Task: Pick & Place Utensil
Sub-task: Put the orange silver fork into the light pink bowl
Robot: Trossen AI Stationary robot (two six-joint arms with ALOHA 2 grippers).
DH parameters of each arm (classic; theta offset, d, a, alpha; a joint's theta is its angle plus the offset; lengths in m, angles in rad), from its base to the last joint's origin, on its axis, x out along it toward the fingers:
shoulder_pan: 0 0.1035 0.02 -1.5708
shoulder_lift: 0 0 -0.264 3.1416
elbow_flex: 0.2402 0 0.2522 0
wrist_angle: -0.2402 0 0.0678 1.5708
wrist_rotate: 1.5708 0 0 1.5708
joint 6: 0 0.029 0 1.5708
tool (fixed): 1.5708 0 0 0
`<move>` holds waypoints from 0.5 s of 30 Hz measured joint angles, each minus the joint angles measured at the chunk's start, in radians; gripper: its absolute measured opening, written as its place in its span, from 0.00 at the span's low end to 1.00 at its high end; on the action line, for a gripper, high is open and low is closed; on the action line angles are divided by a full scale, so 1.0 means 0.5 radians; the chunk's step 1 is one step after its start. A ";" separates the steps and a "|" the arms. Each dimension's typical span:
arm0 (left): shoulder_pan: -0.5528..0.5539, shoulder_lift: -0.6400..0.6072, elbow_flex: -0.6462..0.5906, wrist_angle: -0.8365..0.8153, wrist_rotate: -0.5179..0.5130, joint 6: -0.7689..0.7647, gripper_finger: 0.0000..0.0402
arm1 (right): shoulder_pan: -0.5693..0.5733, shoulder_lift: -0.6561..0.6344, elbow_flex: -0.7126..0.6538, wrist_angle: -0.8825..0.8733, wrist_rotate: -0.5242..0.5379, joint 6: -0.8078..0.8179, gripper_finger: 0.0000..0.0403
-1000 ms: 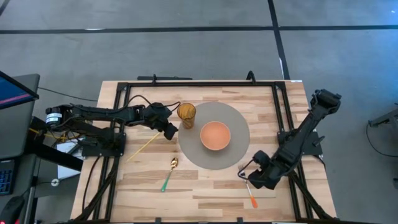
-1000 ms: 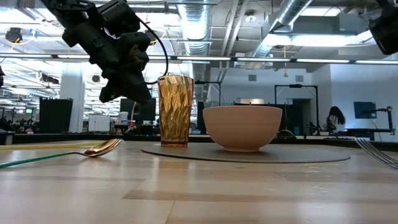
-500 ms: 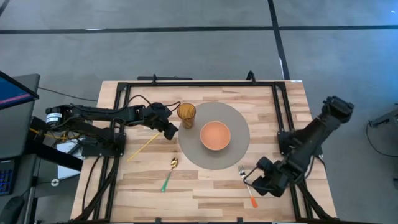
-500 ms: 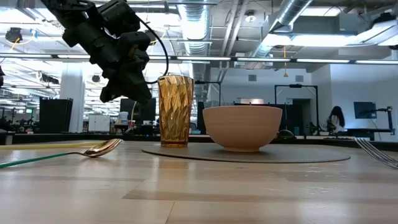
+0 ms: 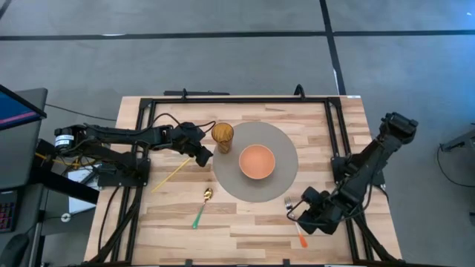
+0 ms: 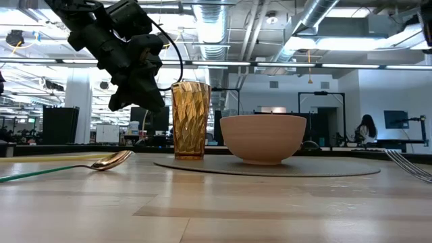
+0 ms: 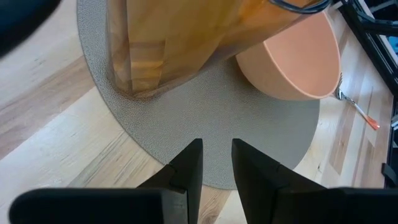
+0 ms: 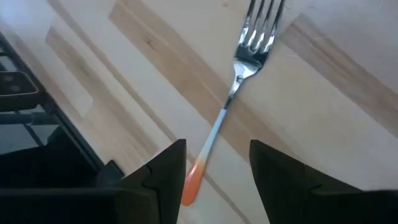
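Two dark, matte, jointed arms, black cables looped along them, each ending in blunt dark fingers

Open-plan lab: exposed ceiling ducts, monitors, distant person, concrete floor.

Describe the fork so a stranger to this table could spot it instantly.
Start at the round grey mat in the middle of the wooden table. Just off its edge on the right arm's side, under the open right gripper, lies the fork. Unlike the green-handled gold spoon, it is silver, orange-tipped.
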 joint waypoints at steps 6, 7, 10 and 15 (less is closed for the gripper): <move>0.000 0.000 0.000 0.000 0.000 0.000 0.21 | -0.002 0.090 0.000 0.014 -0.008 -0.017 0.42; 0.000 0.000 0.000 0.001 0.000 0.000 0.21 | -0.001 0.101 0.000 0.015 -0.015 -0.016 0.42; 0.000 0.000 0.000 0.001 0.000 0.000 0.21 | 0.002 0.129 0.000 0.043 -0.022 -0.016 0.42; 0.000 0.000 0.000 0.001 0.000 0.000 0.21 | -0.002 0.130 0.000 0.105 -0.047 -0.016 0.42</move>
